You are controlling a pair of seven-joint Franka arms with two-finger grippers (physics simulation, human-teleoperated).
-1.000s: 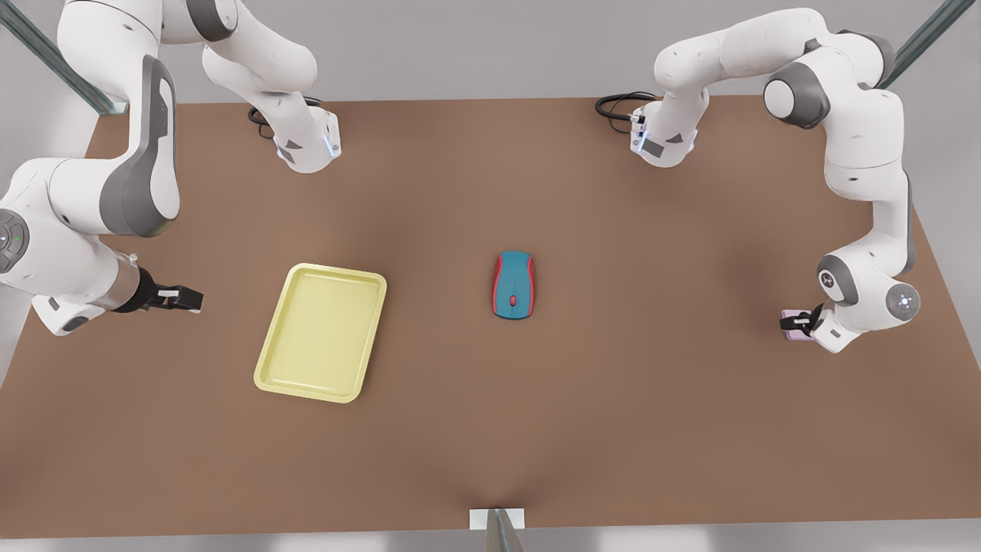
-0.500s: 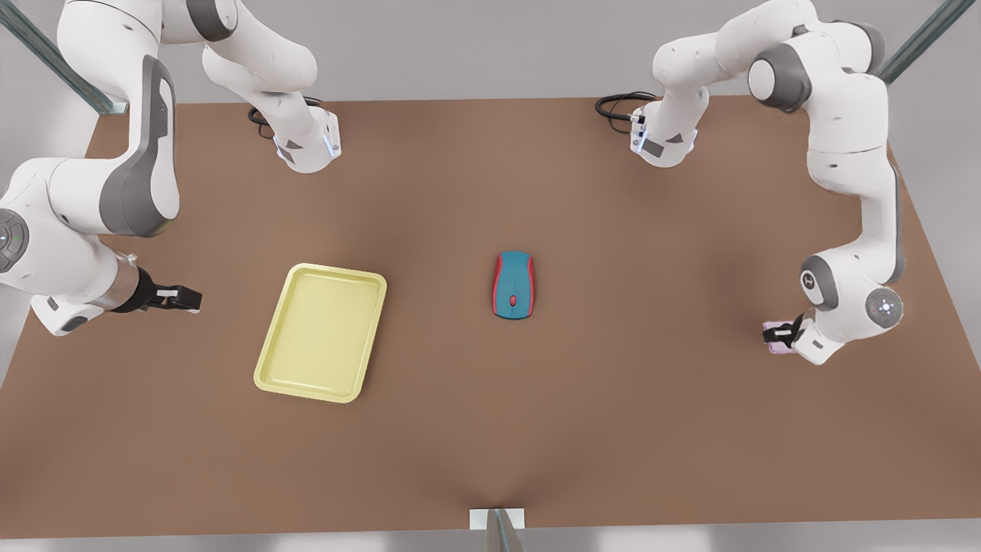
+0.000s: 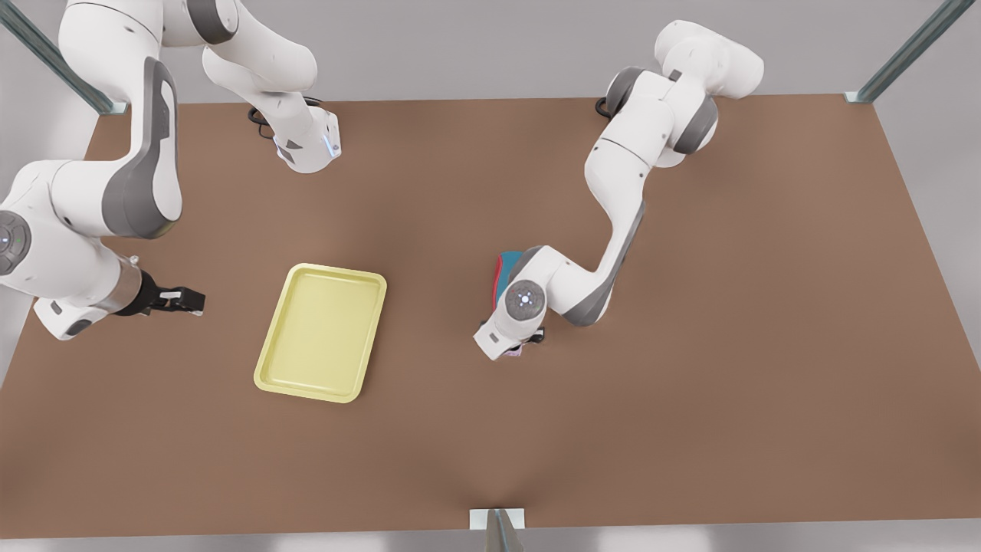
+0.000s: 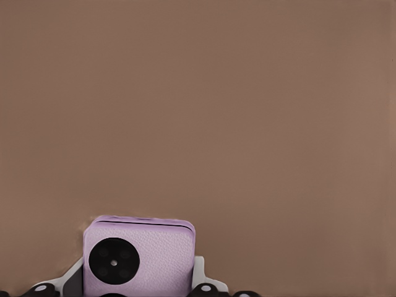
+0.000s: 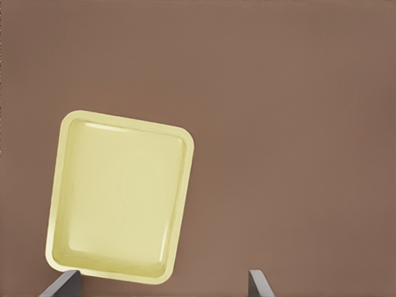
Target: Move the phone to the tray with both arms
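1. Phone (image 4: 139, 257) sits pinched between the two fingers of our left gripper (image 3: 523, 346); in the left wrist view its pale pink back and one black camera circle face the camera.
2. In the front view a sliver of pink shows under the left arm's wrist, above the brown table (image 3: 690, 383) near its middle.
3. Our left gripper is just below the teal-and-red mouse (image 3: 503, 268) in that picture, and the arm's forearm covers most of the mouse.
4. We cannot tell from these views whether the phone touches the table.
5. Our tray (image 3: 322, 332) lies flat on the table toward the front view's left, well apart from the phone, with nothing inside it.
6. Our right gripper (image 3: 184, 299) waits at the front view's left edge, near the tray but apart from it.
7. In the right wrist view the tray lies ahead of the two dark fingertips (image 5: 60, 286), which stand wide apart with nothing between them.
8. Both arm bases stand at the table's far edge, a black cable (image 3: 260, 119) coiled beside the one at the front view's left.
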